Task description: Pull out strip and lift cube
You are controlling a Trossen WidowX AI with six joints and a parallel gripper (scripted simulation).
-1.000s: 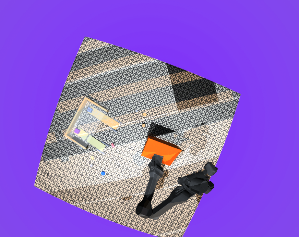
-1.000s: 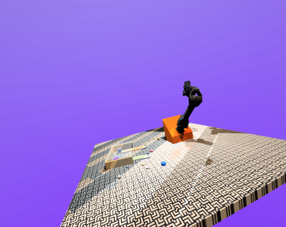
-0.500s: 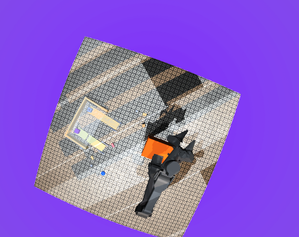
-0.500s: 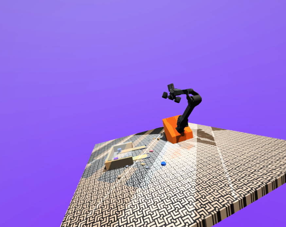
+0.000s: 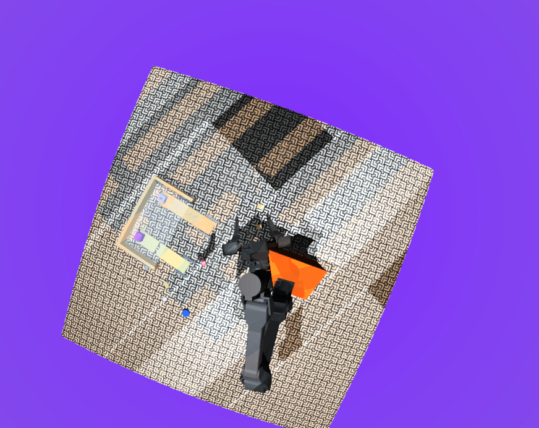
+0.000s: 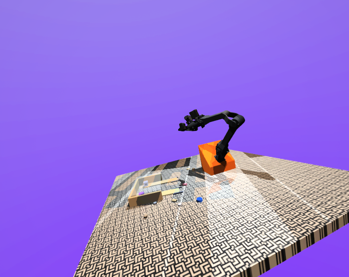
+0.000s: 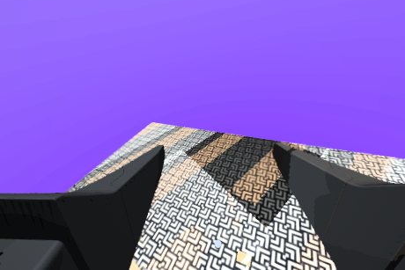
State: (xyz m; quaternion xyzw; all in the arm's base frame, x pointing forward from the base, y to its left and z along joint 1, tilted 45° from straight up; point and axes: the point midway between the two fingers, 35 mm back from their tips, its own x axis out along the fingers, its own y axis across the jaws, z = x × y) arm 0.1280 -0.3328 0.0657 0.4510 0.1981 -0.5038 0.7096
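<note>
My gripper (image 5: 253,216) (image 7: 218,149) is open and empty, high above the table and to the right of the strips. A tan three-sided wall (image 5: 136,210) (image 6: 145,199) surrounds the inner ends of two strips. A pale lavender cube (image 5: 161,198) (image 6: 145,183) with a dark mark sits on the inner end of the orange strip (image 5: 206,224) (image 6: 168,180). A purple cube (image 5: 139,236) (image 6: 141,193) sits at the inner end of the yellow-green strip (image 5: 173,260) (image 6: 170,191), which shows a seam partway along. Whether the orange strip has a break is unclear.
An orange block (image 5: 301,274) (image 6: 210,157) stands beside the arm. A blue disc (image 5: 185,312) (image 6: 199,199) and a pink piece (image 5: 203,262) (image 6: 184,184) lie near the strips. A yellow bit (image 5: 260,206) (image 7: 243,258) lies farther out. Dark side bars flank the strips' outer ends.
</note>
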